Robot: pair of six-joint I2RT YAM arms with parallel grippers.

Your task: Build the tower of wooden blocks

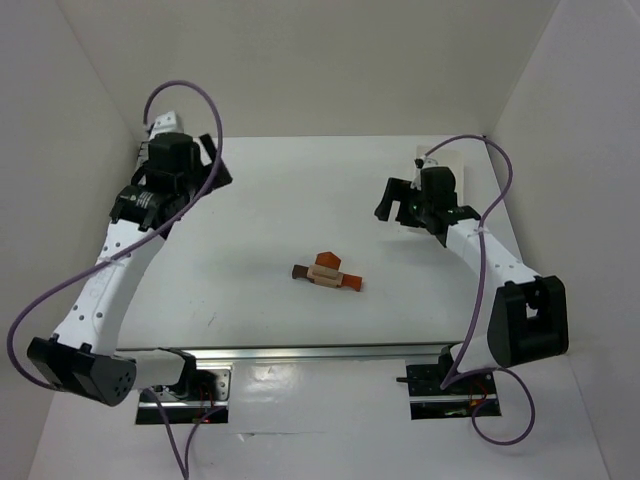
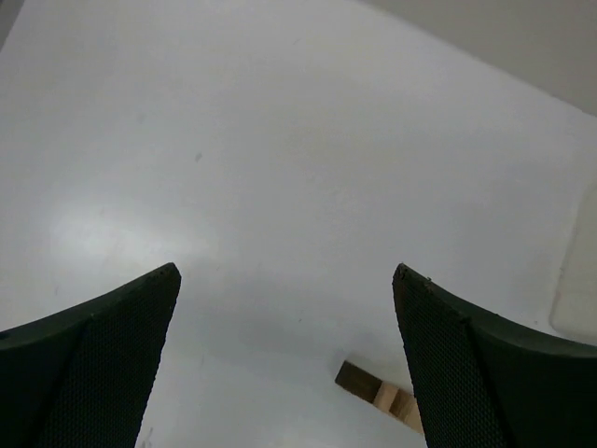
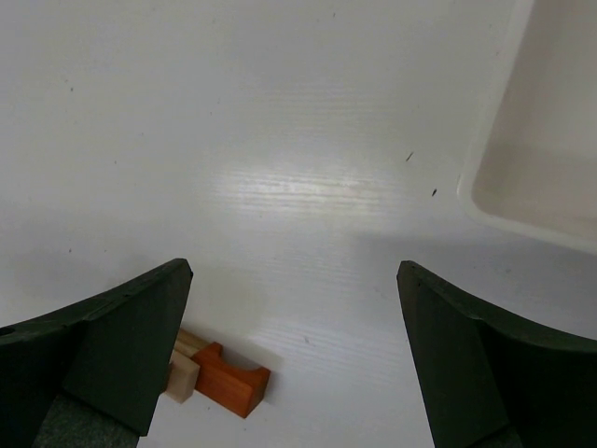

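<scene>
The wood block tower (image 1: 327,271) is a small low cluster at mid-table: a dark brown bar (image 1: 300,271), a tan piece (image 1: 322,274), a reddish-orange wedge (image 1: 327,260) behind it and an orange block (image 1: 351,281) at its right end. My left gripper (image 1: 215,165) hovers far off at the back left, open and empty (image 2: 287,271); the brown and tan bar end (image 2: 373,392) shows beside its right finger. My right gripper (image 1: 390,208) hangs at the back right, open and empty (image 3: 294,266), with the orange block (image 3: 229,378) and the tan piece (image 3: 182,378) by its left finger.
A white plastic tray (image 3: 504,112) lies at the upper right of the right wrist view, and its edge (image 2: 578,280) shows at the right border of the left wrist view. White walls close in the table on three sides. Purple cables loop off both arms.
</scene>
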